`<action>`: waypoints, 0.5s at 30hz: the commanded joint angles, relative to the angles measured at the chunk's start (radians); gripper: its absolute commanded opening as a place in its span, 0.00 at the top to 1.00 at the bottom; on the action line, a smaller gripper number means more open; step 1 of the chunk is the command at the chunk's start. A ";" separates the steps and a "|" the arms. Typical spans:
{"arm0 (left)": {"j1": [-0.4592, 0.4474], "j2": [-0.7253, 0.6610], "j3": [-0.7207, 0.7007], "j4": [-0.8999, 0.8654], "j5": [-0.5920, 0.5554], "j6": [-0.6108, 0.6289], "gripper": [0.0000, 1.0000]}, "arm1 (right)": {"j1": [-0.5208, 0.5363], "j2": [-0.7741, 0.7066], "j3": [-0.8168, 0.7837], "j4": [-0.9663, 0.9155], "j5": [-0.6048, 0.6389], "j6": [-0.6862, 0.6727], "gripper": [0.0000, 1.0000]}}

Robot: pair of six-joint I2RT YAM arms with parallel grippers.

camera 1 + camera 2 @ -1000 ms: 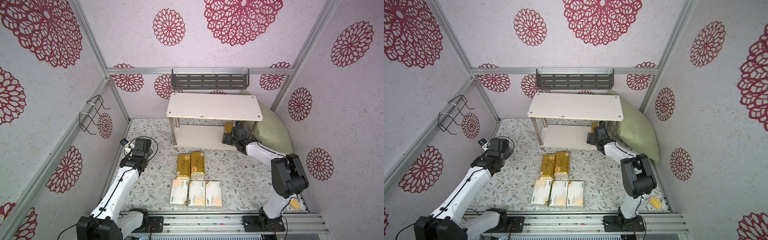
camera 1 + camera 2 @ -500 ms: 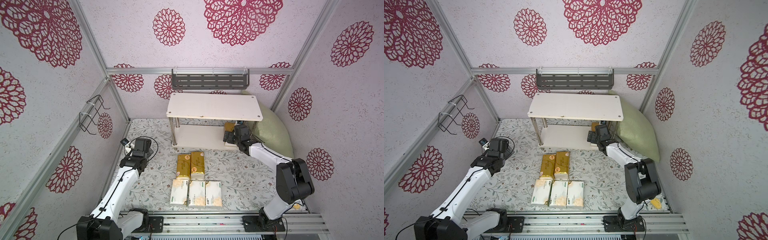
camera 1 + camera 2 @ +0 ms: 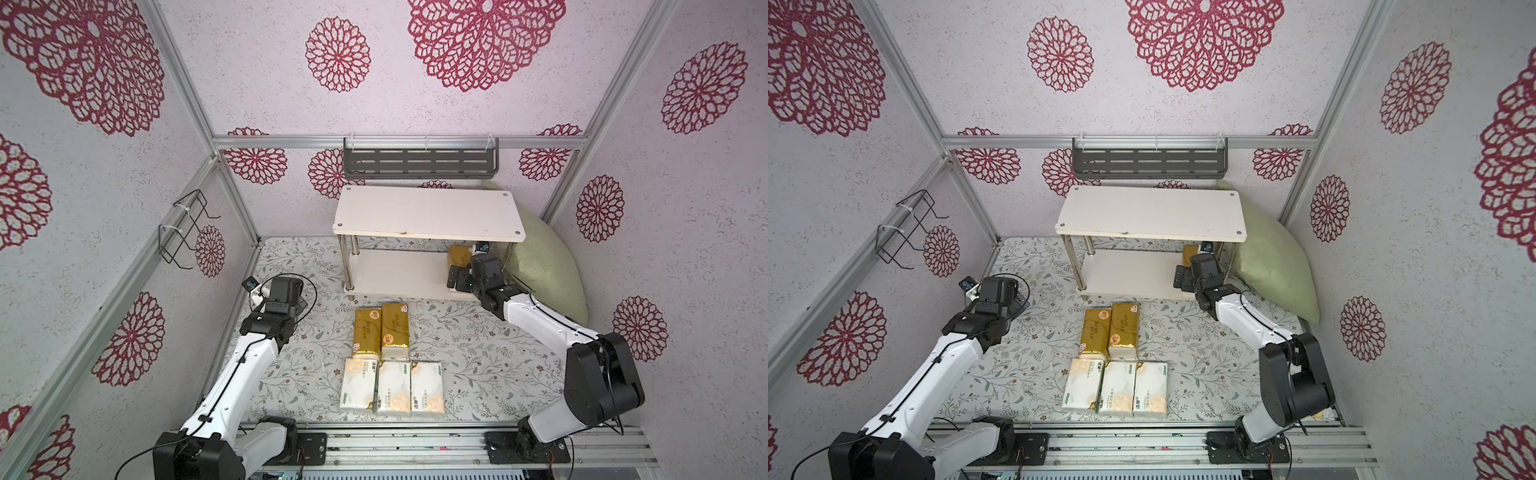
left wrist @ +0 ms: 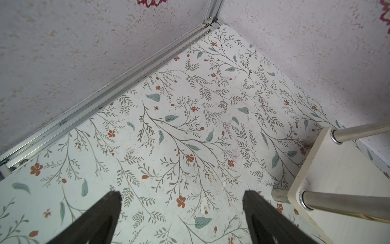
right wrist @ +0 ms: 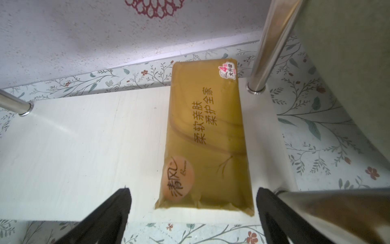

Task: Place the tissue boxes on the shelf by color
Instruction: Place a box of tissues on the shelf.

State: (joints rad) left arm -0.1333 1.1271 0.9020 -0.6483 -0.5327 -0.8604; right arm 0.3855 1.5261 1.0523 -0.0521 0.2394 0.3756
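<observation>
shelf [image 3: 428,212]: 1 gold pack [image 5: 206,137] | table [image 3: 478,353]: 2 gold packs [image 3: 366,332] [image 3: 395,328], 3 white packs [image 3: 358,384] [image 3: 392,386] [image 3: 427,388] | left gripper [image 4: 182,195], right gripper [image 5: 194,191]: wide

Gold tissue pack [image 5: 207,135] on the lower shelf board [image 5: 73,137], right of centre in both top views, reads 柔软亲肤 柔护全家, with a round logo 清风 and a corner sticker with a red 4 — green lettering on the white packs [image 3: 392,388] is too small to read

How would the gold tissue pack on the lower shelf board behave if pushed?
Probably soft: the gold tissue pack has wrinkled film wrap. Likely slides easily, glossy film on the smooth lower board. Unlikely to tip: it lies flat.
</observation>
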 commanded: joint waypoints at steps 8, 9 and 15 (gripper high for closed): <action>-0.011 0.008 -0.009 0.012 -0.004 0.014 0.03 | 0.112 -0.135 -0.030 -0.033 0.032 0.010 0.01; -0.011 0.011 -0.010 0.013 -0.005 0.014 0.03 | 0.132 -0.144 -0.038 -0.037 0.032 0.020 0.01; -0.010 0.013 -0.018 0.015 -0.016 0.018 0.03 | 0.268 -0.177 -0.086 -0.050 0.060 0.093 0.01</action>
State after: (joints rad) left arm -0.1352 1.1336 0.9001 -0.6426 -0.5343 -0.8581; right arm 0.6102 1.3846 0.9779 -0.0830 0.2672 0.4160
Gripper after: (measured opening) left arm 0.975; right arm 0.992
